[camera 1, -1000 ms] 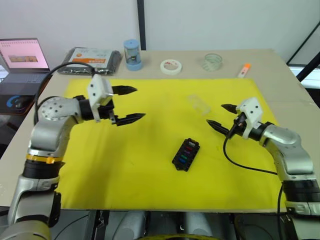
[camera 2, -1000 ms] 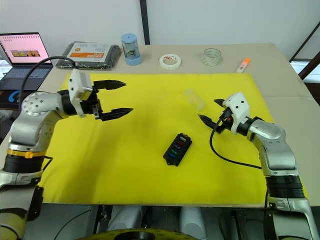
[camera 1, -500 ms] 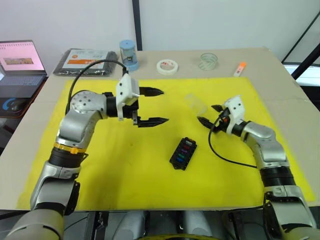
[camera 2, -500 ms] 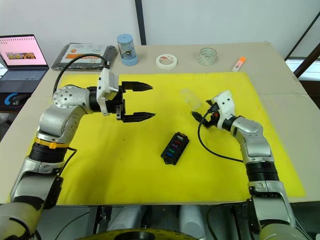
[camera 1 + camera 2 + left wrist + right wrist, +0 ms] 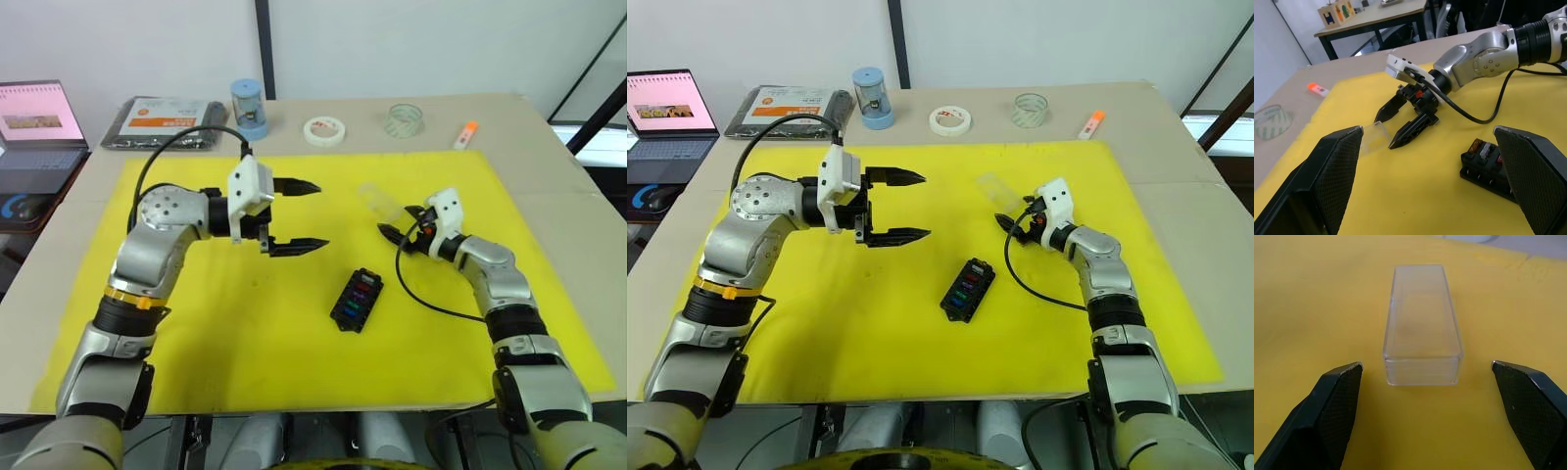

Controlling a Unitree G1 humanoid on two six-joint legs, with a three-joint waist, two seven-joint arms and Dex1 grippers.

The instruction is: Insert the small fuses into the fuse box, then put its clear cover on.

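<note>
The black fuse box (image 5: 358,299) lies on the yellow mat near the middle, with small fuses (image 5: 970,286) in red, blue and green showing in its slots. The clear cover (image 5: 1421,345) lies flat on the mat further back and to the right, seen too in the head view (image 5: 380,203). My right gripper (image 5: 397,223) is open just in front of the cover, one finger to each side of its near end, not touching it. My left gripper (image 5: 315,213) hangs open and empty above the mat, left of the box and behind it.
Along the table's back edge stand a black packet with an orange label (image 5: 167,122), a blue cylinder (image 5: 248,106), a white tape roll (image 5: 323,130), a clear tape roll (image 5: 403,120) and an orange marker (image 5: 464,134). A laptop (image 5: 39,122) sits at far left.
The left arm has swung in from the left toward the middle of the mat, still open. The right gripper has moved left and forward up to the clear cover.
</note>
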